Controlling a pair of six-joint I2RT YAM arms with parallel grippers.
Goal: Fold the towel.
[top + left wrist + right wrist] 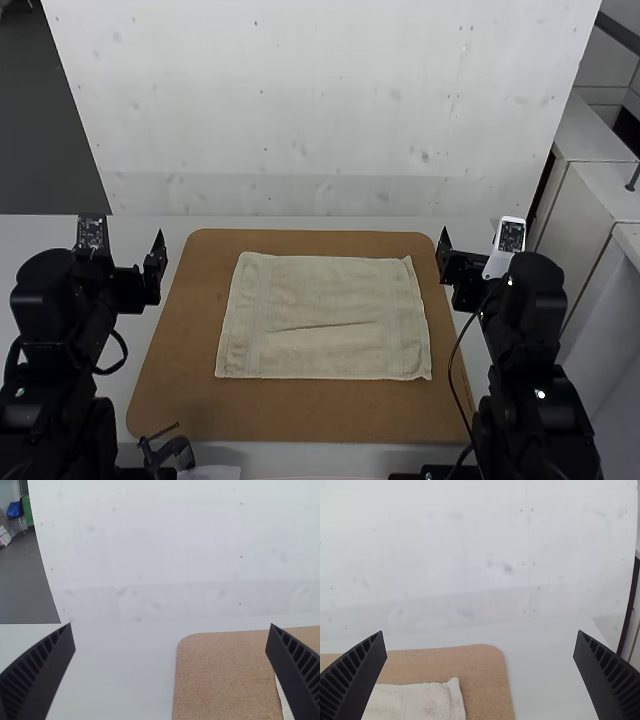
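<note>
A beige towel (330, 318) lies flat on the brown board, its long side running left to right, with a short crease near its middle. My left gripper (135, 280) is left of the towel and my right gripper (462, 275) is to its right, both apart from it. From the left wrist, my gripper (170, 625) stands open with nothing between its fingers, and a sliver of towel (285, 700) shows by one finger. The right wrist view has that gripper (480, 632) open too, with a towel corner (427, 700) beyond one finger.
The brown board (175, 400) with rounded corners lies on the white table (300, 460). A white panel (320, 110) stands behind the table. A small dark clamp-like object (170, 452) is at the near edge, and a cable (452, 375) hangs beside the right arm.
</note>
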